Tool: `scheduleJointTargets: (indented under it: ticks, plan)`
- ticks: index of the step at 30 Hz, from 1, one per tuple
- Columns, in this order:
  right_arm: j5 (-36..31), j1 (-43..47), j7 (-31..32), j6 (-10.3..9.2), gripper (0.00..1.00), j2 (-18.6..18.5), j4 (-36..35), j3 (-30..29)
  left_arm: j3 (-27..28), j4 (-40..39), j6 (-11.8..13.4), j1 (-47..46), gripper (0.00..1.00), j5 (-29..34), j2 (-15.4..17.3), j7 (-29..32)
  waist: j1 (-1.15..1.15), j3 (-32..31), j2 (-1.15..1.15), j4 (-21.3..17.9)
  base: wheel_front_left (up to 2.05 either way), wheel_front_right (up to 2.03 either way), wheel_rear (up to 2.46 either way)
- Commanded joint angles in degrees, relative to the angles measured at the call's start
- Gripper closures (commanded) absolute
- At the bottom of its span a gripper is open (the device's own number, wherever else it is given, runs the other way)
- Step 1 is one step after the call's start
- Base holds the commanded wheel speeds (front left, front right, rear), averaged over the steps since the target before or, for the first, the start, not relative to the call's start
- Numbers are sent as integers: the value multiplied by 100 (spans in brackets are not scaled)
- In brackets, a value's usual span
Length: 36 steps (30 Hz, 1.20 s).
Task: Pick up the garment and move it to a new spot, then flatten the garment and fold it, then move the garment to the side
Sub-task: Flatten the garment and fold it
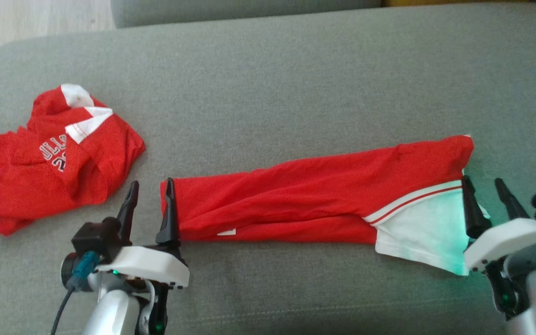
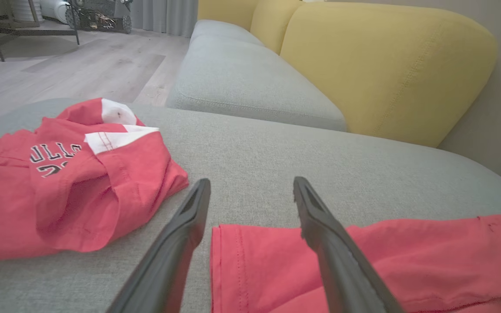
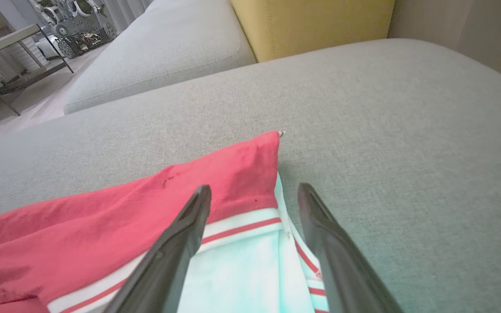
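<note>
The garment (image 1: pixel 305 195) is a red piece folded into a long strip lying across the grey cushion (image 1: pixel 296 83), with a white, red-striped section at its right end. My left gripper (image 1: pixel 151 184) stands open at the strip's left end; its right finger sits over the hem, and its left finger is over bare cushion. In the left wrist view that hem (image 2: pixel 220 261) lies between the open fingers of the left gripper (image 2: pixel 252 182). My right gripper (image 1: pixel 484 181) is open at the white end. The right wrist view has the right gripper (image 3: pixel 255 189) astride the garment's (image 3: pixel 102 226) right edge.
A second red garment (image 1: pixel 58 158) with white trim and lettering lies crumpled at the cushion's left, close to my left gripper, also in the left wrist view (image 2: pixel 59 187). Behind are another grey seat (image 2: pixel 242 78), a yellow backrest (image 2: pixel 385 65) and wooden floor (image 1: pixel 40 18).
</note>
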Motion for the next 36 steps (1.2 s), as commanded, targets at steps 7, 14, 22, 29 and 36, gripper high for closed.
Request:
scheduleJointTargets:
  ticks: [7,14,22,29,36]
  plan:
    - [103,-845,303,-5,0,-75,837,-29,159,-21,-202,-429,0,189,-29,-68,0,380,0,185,0,0,0]
    - [0,-1339,400,-5,0,-183,1738,-271,203,-11,-273,-580,0,267,-48,-69,0,640,0,343,0,0,0]
    - [425,-1493,802,-5,100,-202,2192,232,287,-13,-295,-648,0,300,-62,-69,0,654,0,384,0,0,0]
    - [445,-1566,524,-5,100,-534,2194,250,303,-15,-282,-607,0,298,-70,-69,0,534,0,278,0,0,0]
    - [-77,-1833,83,-5,100,-859,2277,-283,275,-39,-274,-596,0,264,-73,-69,0,476,0,222,0,0,0]
